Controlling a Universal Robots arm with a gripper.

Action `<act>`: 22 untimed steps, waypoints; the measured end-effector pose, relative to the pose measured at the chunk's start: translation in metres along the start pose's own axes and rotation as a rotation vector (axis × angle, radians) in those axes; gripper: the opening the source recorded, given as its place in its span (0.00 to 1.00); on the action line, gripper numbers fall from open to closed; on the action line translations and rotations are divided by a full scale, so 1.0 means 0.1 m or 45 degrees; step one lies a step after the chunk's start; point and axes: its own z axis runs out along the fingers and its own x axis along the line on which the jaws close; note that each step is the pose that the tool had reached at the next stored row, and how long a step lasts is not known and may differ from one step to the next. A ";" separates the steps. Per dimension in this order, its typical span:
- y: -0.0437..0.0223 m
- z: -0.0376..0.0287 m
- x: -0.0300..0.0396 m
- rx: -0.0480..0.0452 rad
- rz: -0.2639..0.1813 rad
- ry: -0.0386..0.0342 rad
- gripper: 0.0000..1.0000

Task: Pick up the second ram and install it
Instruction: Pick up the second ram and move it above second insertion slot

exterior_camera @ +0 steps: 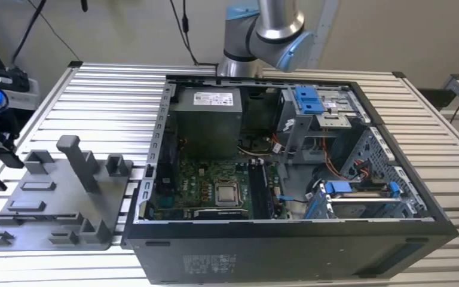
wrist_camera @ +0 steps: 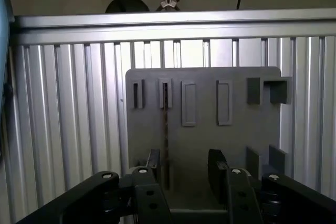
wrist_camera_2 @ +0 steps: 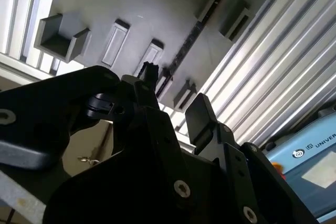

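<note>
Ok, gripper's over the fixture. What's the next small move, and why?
Probably a slight sideways shift to centre on the second ram. In the first wrist view the gripper hangs open over the grey fixture. The ram stands on edge in its slot between the fingers, but it sits much closer to one finger than the other, so closing now might push it unevenly.

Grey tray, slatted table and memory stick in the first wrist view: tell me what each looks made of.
Grey tray: likely plastic, matte, uniformly grey, with moulded-looking slots. Slatted table: probably aluminium, pale silvery ribs with soft glare. Memory stick: a thin dark strip standing edge-on in a slot; presumably circuit board, though this angle leaves it open.
</note>
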 end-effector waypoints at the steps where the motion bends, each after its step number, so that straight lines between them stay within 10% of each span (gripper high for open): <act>1: -0.001 0.013 0.013 0.000 0.000 0.0000 0.50; 22: -0.014 0.240 0.117 0.028 -0.020 -0.0024 0.50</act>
